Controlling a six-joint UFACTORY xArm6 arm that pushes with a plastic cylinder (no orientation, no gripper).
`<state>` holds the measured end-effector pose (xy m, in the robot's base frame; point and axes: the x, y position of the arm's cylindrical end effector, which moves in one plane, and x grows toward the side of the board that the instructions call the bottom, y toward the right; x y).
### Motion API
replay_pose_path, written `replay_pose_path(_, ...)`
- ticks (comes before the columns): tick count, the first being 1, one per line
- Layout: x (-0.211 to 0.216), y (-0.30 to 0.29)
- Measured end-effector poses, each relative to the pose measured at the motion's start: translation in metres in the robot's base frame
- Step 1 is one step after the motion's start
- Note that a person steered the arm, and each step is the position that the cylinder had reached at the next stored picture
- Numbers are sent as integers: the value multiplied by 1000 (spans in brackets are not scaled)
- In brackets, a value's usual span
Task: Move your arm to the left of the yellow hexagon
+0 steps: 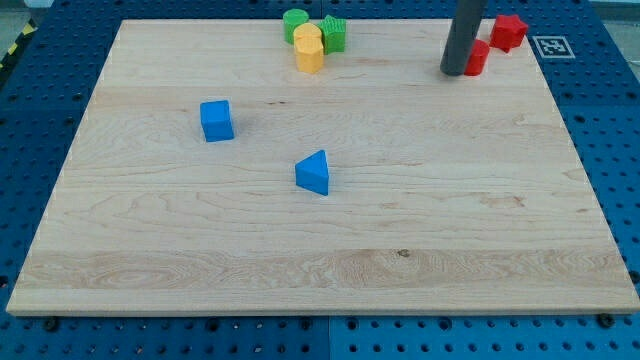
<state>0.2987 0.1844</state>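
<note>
Yellow hexagon (310,49) left of my tip (453,72)

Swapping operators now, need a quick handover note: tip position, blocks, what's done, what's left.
My tip: near the board's top edge, toward the view's right, against a small red block; a second red block sits beyond it.
Yellow hexagon: top centre, clustered with two green blocks.
Blue cube and blue triangular block: mid-board, apart.
Done: nothing yet; the tip is well to the right of the hexagon.
Left: bring the tip to the hexagon's left, probably passing below the cluster.
</note>
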Motion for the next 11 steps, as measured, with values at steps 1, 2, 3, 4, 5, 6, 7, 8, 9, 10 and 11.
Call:
replay_pose_path(1,-10,24)
replay_pose_path(2,-17,41)
replay_pose_path(3,8,-19)
replay_pose_path(4,42,-85)
replay_pose_path(5,65,-130)
replay_pose_path(6,70,-144)
replay_pose_path(7,70,-144)
replay_pose_path(8,69,-144)
replay_pose_path(9,55,-169)
replay_pose_path(10,30,-225)
replay_pose_path(11,-2,-266)
